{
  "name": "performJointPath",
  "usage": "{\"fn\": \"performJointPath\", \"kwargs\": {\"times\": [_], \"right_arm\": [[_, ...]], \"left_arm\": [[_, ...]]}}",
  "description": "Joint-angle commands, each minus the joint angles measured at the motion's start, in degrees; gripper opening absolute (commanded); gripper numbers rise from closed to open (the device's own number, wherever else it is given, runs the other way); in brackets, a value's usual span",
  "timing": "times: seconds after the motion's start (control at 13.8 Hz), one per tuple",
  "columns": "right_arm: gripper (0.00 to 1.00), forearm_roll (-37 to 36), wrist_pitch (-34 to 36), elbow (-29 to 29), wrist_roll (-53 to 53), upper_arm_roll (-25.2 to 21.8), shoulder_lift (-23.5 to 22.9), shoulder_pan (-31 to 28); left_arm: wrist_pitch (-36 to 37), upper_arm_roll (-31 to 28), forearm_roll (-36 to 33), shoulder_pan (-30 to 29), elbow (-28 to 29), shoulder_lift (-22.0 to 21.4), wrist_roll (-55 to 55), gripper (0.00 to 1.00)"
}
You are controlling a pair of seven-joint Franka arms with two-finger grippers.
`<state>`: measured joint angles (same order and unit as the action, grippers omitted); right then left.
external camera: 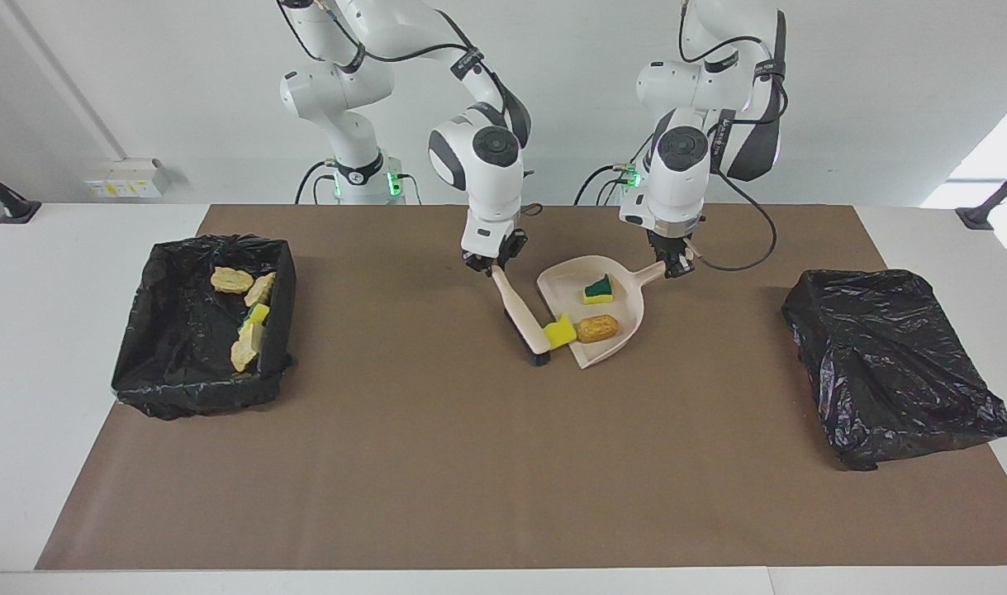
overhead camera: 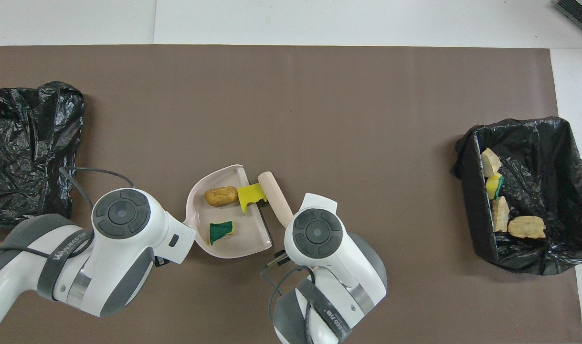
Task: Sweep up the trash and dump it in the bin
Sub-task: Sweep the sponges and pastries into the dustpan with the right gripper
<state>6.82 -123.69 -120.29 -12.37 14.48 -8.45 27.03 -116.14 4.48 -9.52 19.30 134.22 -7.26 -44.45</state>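
Observation:
My left gripper (external camera: 676, 263) is shut on the handle of the beige dustpan (external camera: 627, 307), which rests on the mat. In the pan lie a brown bread roll (external camera: 596, 329) and a green-faced sponge chunk (external camera: 599, 288). A yellow sponge chunk (external camera: 560, 330) sits at the pan's lip. My right gripper (external camera: 491, 263) is shut on the handle of the beige hand brush (external camera: 520, 318), whose dark bristles touch the mat beside the yellow chunk. In the overhead view the roll (overhead camera: 221, 196), yellow chunk (overhead camera: 250, 196), brush (overhead camera: 275, 193) and pan (overhead camera: 238, 243) show; both grippers are hidden under their wrists.
A black-lined bin (external camera: 140, 330) at the right arm's end of the table holds several croissant and sponge pieces (external camera: 251, 318). A crumpled, closed-over black bag (external camera: 891, 364) lies at the left arm's end. Brown mat (external camera: 470, 463) covers the table.

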Motion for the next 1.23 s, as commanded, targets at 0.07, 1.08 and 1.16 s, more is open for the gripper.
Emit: {"fn": "performJointPath", "kwargs": {"times": [0.07, 1.08, 1.16], "right_arm": [[0.0, 11.98, 0.29, 0.14, 0.85, 0.38, 0.98, 1.71], [0.0, 1.97, 9.09, -3.54, -17.57, 0.38, 14.33, -1.91], [0.0, 1.97, 8.73, -5.29, -21.17, 0.38, 15.91, -1.02]], "left_arm": [[-1.54, -0.44, -0.67, 0.47, 1.57, -1.26, 1.12, 0.0], [-2.34, -1.14, 4.33, -8.04, -3.17, -2.58, 0.41, 0.0], [-2.34, -1.14, 4.68, -9.1, -3.61, -2.67, 0.33, 0.0]]}}
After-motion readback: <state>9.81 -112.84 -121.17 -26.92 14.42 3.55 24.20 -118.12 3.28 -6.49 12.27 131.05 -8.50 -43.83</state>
